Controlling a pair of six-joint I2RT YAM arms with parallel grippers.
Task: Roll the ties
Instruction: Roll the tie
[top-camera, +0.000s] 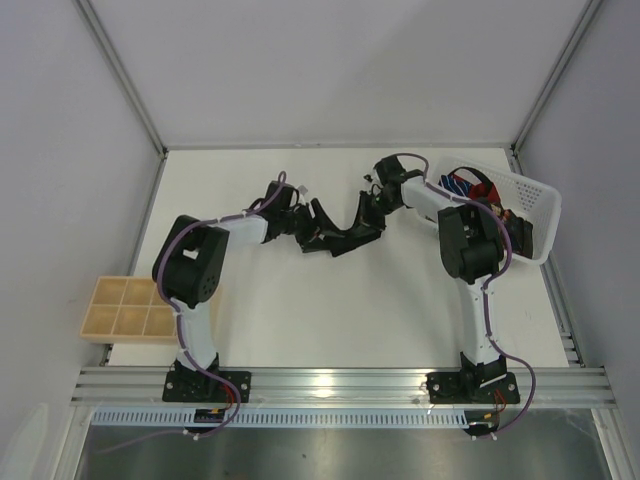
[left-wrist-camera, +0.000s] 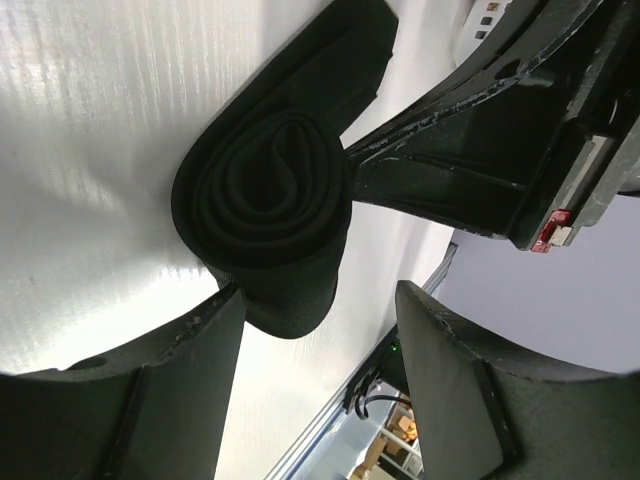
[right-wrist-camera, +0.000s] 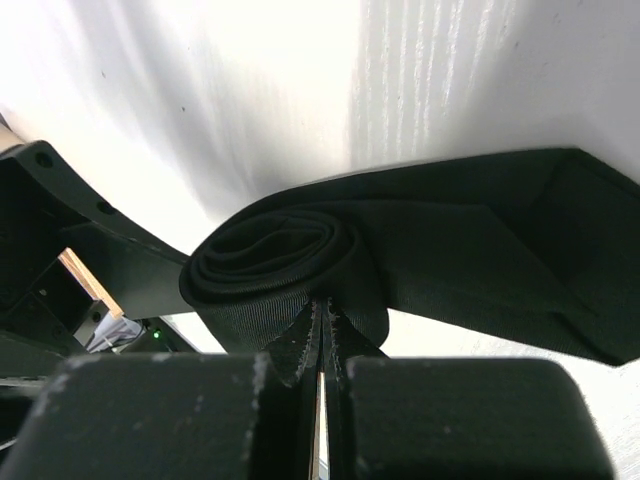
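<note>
A plain black tie (left-wrist-camera: 265, 200) lies on the white table, one end wound into a tight roll and its wide tail (right-wrist-camera: 500, 250) stretching away. My right gripper (right-wrist-camera: 322, 312) is shut, its tips pinching the roll's outer layer at the near edge. It also shows in the left wrist view (left-wrist-camera: 480, 150), touching the roll's side. My left gripper (left-wrist-camera: 320, 300) is open, and the roll's lower edge hangs just between its fingers, by the left one. In the top view both grippers, left (top-camera: 318, 228) and right (top-camera: 370, 220), meet over the tie (top-camera: 345, 240).
A white lattice basket (top-camera: 540, 205) at the back right holds more ties, one blue-white striped (top-camera: 462, 183) and one red (top-camera: 486, 190). A yellow compartment tray (top-camera: 125, 308) hangs over the table's left edge. Grey walls close in the back and sides.
</note>
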